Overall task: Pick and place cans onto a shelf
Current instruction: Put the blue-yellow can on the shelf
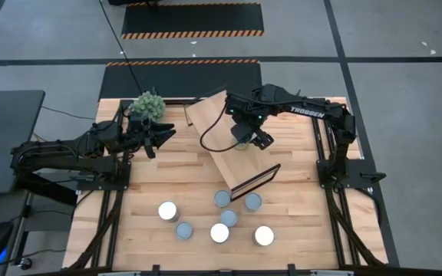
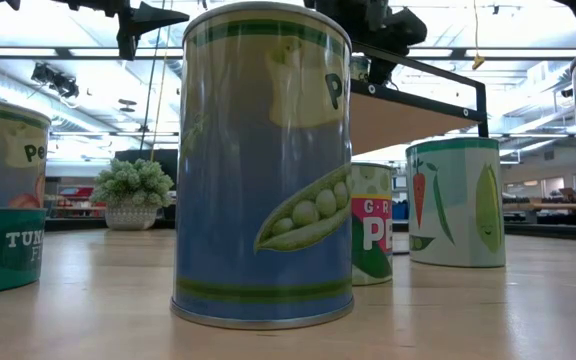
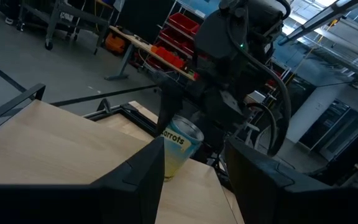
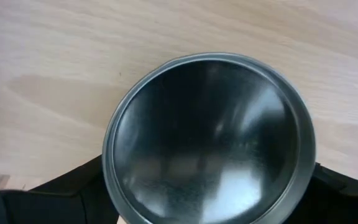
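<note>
Left gripper (image 1: 159,136) hovers over the desk (image 1: 152,180) beside the plant ball (image 1: 149,103), its fingers (image 3: 138,180) parted and pinching nothing.

The shelf (image 1: 225,142) lies ahead of those fingers, its long axis running diagonally across the desk, its dark metal frame (image 1: 255,181) at the end nearest the loose cans.

Right arm bears the word "TROSSEN" (image 1: 307,111). Right gripper (image 1: 245,135) hangs above the shelf, fingers (image 4: 55,196) set wide at either side of a can (image 3: 178,148) labelled "Carrots". This can stands upright on the plank, axis vertical, silvery top (image 4: 209,138) facing up between the fingers; contact at the sides cannot be confirmed.

Seven cans (image 1: 219,232) stand upright on the desk, well away from both grippers. In the low view the nearest (image 2: 264,165) shows a pea pod; the one behind it (image 2: 372,235) reads "G·R" and "P" on pink; the two leftmost (image 2: 6,195) read "Pe" and "TUN".
</note>
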